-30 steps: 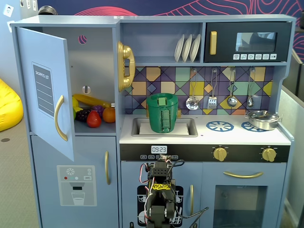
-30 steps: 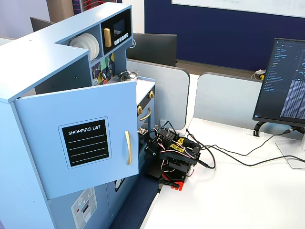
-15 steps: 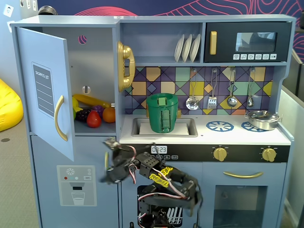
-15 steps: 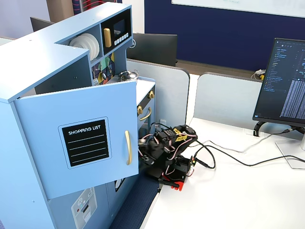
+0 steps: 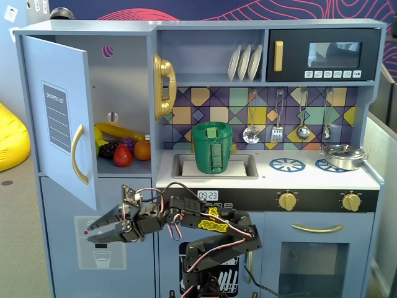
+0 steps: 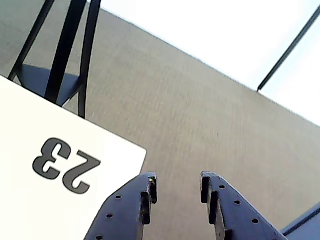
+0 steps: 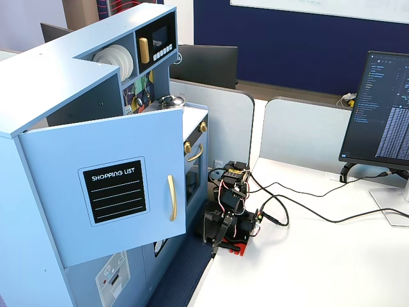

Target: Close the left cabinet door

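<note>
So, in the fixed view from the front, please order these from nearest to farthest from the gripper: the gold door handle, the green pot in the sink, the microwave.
From the gripper:
1. Gold door handle, above it, on the open left cabinet door.
2. Green pot, upper right, in the sink.
3. Microwave, far upper right.

You are working in an office. Partition panels [image 7: 300, 131], a monitor [image 7: 381, 109] (screen lit) and a white desk [image 7: 332, 256] confirm it.

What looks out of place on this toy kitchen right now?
The left cabinet door hangs wide open, leaving the toy fruit exposed. The gripper sits open below it, not touching. Nothing spilled or broken.
</note>
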`<state>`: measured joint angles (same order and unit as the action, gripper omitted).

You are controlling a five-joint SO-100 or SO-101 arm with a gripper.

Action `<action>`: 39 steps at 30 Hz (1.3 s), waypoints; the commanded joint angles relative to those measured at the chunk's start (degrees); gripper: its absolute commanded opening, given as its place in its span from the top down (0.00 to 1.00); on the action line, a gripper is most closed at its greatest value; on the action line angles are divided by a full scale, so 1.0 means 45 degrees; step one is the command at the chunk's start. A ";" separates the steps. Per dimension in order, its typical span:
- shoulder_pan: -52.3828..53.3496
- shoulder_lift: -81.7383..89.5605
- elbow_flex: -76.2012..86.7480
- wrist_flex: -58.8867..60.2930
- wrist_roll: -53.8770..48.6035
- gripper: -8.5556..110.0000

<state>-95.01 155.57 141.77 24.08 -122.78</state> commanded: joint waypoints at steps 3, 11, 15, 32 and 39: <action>-0.0332 -0.2637 -0.2637 -0.1758 -0.1113 0.93; -0.0195 -0.7051 -0.6543 -0.2539 -0.1348 0.93; 0.0215 -0.8633 -0.7891 -0.3008 -0.1719 0.93; 0.3574 -0.7910 -0.6797 -0.3965 -0.2520 0.93; 0.6602 -0.6641 -0.5762 -0.4277 -0.3008 0.93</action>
<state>-72.25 120.67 116.28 7.65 -135.26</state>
